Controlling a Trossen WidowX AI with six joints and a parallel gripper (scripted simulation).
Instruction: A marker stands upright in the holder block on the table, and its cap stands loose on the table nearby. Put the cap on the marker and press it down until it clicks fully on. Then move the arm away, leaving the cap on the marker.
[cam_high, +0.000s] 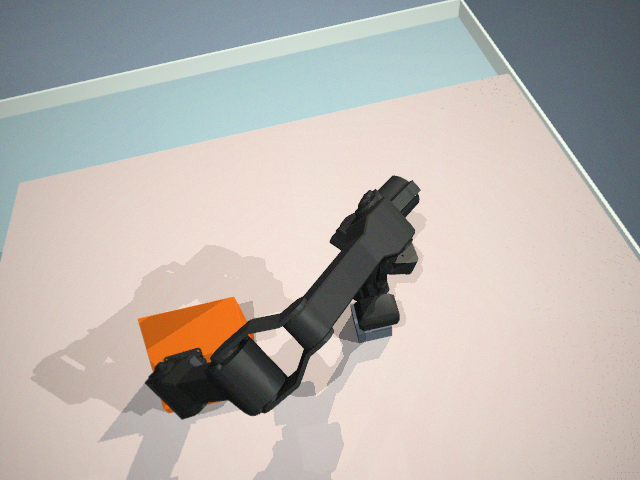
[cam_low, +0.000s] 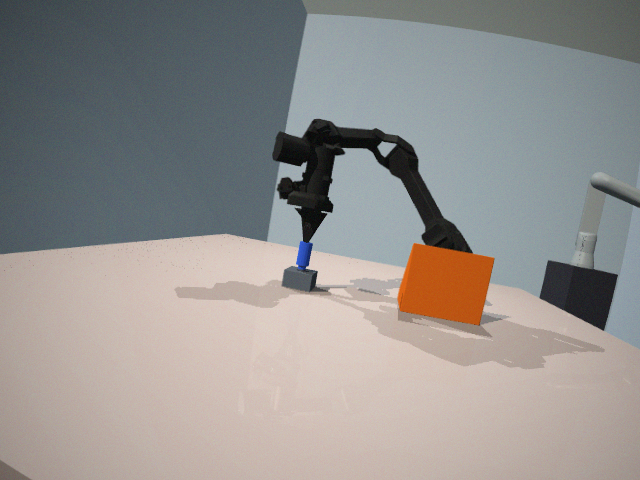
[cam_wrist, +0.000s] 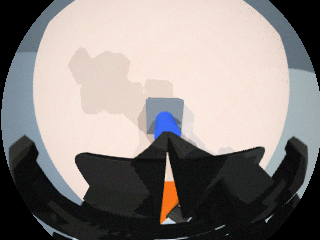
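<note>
Gripper fully closed and empty, we are touching its tip to the blue cap directly beneath, above the holder block.
</note>
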